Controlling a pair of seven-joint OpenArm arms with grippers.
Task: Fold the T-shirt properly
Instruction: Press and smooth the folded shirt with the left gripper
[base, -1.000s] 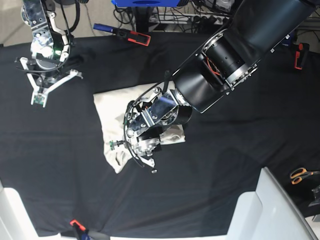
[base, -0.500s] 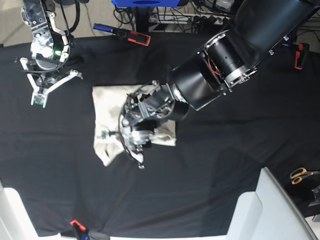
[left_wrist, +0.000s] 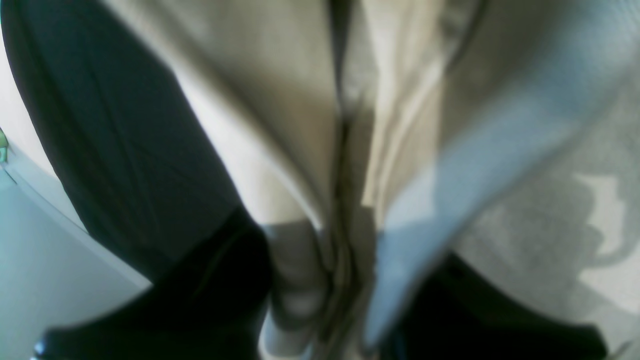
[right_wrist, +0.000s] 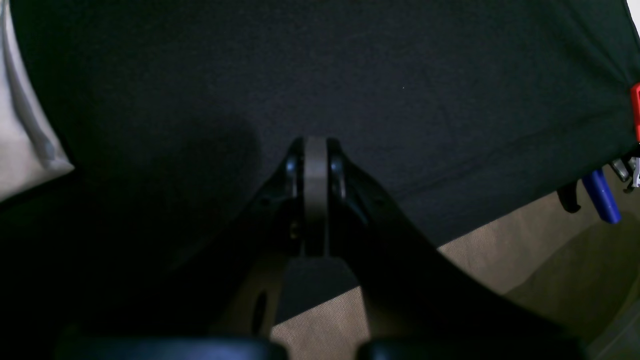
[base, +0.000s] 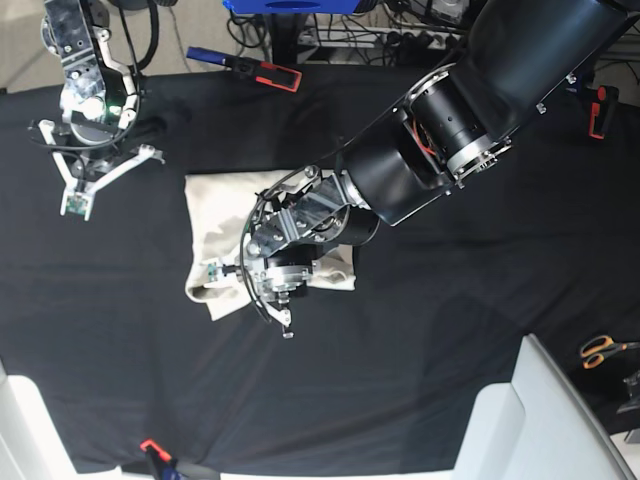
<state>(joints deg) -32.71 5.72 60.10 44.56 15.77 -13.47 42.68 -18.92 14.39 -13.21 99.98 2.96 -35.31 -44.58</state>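
The T-shirt (base: 215, 225) is laid in a folded, wrinkled bundle near the middle of the black table cloth (base: 450, 330), with one crumpled corner drooping toward the near-left side in the base view. The left gripper (base: 250, 292) is set low over the near edge of the bundle, and its arm is stretched across from the far right. In the left wrist view a gathered ridge of cream fabric (left_wrist: 345, 210) is seen pinched between the two blurred fingers (left_wrist: 295, 280), so the jaws are drawn narrow on the T-shirt.

The right gripper (base: 78, 190) is held above bare cloth at the far left, well apart from the T-shirt. Its fingers (right_wrist: 316, 175) are pressed flat together in the right wrist view, with nothing between them.

Two clamps (base: 245, 66) with blue and red handles are fixed along the far edge of the cloth. A pair of orange-handled scissors (base: 603, 349) is placed at the right edge.
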